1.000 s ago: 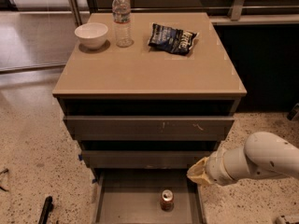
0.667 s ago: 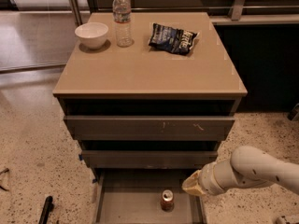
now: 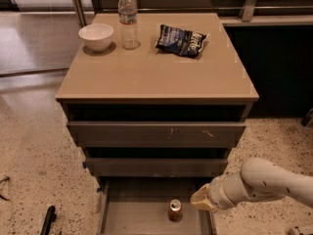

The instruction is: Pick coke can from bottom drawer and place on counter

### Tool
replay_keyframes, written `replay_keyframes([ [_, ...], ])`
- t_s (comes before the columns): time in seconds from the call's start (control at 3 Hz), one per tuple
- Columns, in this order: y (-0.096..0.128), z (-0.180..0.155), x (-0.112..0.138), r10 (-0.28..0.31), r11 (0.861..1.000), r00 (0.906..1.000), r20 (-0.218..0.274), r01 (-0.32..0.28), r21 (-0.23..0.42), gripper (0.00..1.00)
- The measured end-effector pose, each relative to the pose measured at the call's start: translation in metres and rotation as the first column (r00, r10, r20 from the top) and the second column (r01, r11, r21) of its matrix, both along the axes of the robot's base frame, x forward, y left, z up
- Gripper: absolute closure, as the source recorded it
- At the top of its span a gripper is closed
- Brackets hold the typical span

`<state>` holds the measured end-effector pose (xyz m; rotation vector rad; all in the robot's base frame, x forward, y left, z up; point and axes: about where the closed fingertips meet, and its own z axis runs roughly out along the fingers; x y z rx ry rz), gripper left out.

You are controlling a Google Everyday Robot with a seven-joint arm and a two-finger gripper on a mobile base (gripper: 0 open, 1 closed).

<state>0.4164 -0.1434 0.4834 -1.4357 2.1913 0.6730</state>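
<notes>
The coke can [image 3: 174, 210], small and red-brown with a silver top, stands upright on the grey floor of the open bottom drawer [image 3: 127, 214], right of its middle. The gripper [image 3: 198, 201] comes in from the right on a white arm and sits just right of the can, slightly above it, over the drawer's right side. It holds nothing that I can see. The tan counter [image 3: 156, 72] tops the cabinet above.
On the counter stand a white bowl [image 3: 96, 35], a clear water bottle [image 3: 128, 19] and a dark chip bag [image 3: 181, 39] at the back. Two wider drawers [image 3: 156, 132] sit above the bottom one. A dark tool [image 3: 47, 219] lies on the speckled floor at the left.
The arm and gripper have moved down and slightly left, closer to the coke can. The can has not moved.
</notes>
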Motion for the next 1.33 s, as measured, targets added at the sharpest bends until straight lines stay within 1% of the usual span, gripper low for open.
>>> replay_keyframes([
  [0.33,-0.002,-0.036,0.001,0.011,0.999,0.9997,0.024,-0.01,-0.032,1.0],
  [0.67,-0.015,-0.096,0.007,0.028,0.999,0.9981,0.055,-0.026,-0.038,1.0],
  [1.0,-0.016,-0.175,0.02,0.041,0.999,0.9982,0.044,-0.041,0.007,1.0],
  [1.33,-0.016,-0.174,0.02,0.042,0.999,0.9981,0.045,-0.042,0.006,1.0],
])
